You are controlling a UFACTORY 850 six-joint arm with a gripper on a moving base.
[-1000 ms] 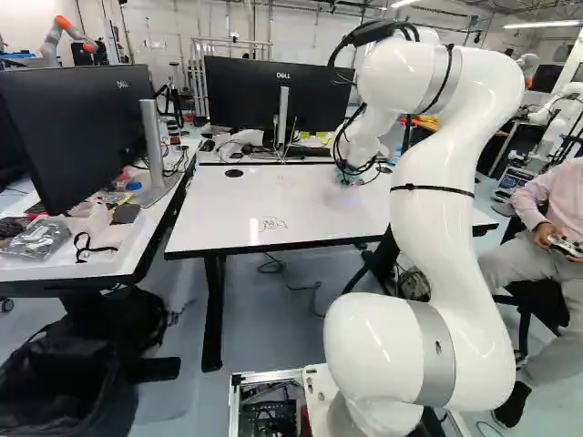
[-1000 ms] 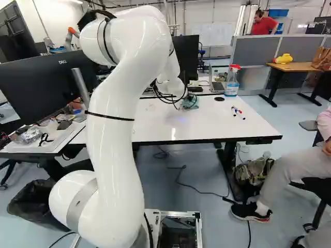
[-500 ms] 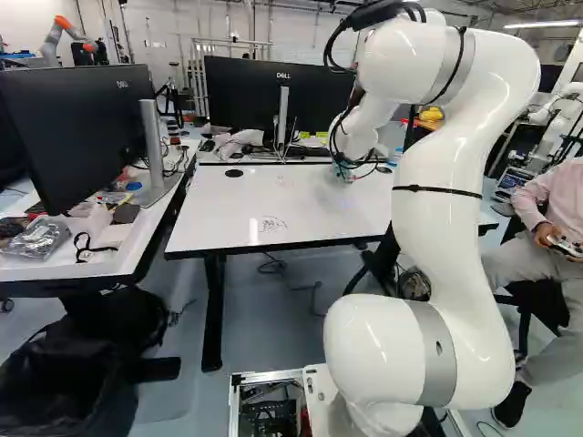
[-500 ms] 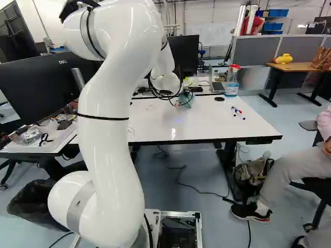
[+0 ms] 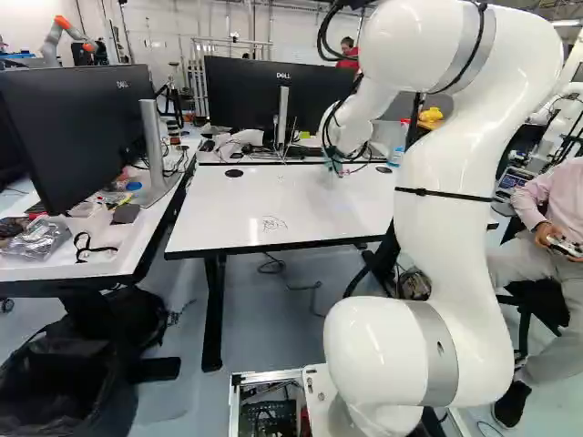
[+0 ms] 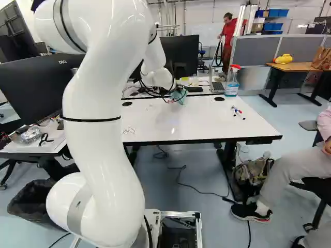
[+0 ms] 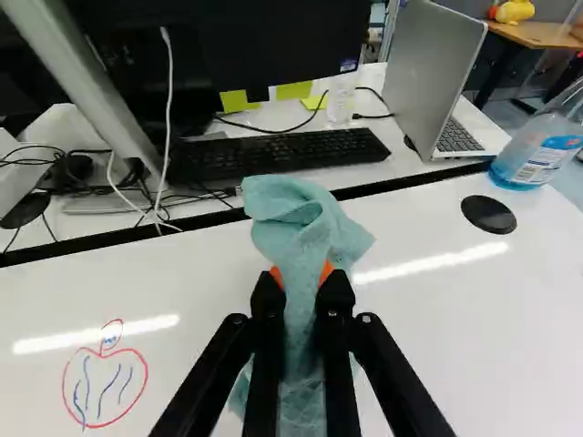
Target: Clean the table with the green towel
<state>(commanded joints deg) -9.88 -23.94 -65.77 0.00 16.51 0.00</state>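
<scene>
Three views of one white-topped counter (image 5: 219, 214): two from behind the arm (image 5: 446, 209), one at its wrist.
The base views look ahead and a little down, from the arm's left and right, and both take in the counter; the wrist view, much nearer, looks forward and down, sharing the open laptop (image 7: 428, 82) and spray bottle (image 7: 537, 153) with the right base view.

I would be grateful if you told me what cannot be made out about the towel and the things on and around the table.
- Towel, underside: hidden in the wrist view by its folds and the gripper.
- Near drawing: too small to read in the left base view.
- Pens, capped or not: too small in the right base view.
- Laptop, display: turned away in the wrist view.
</scene>
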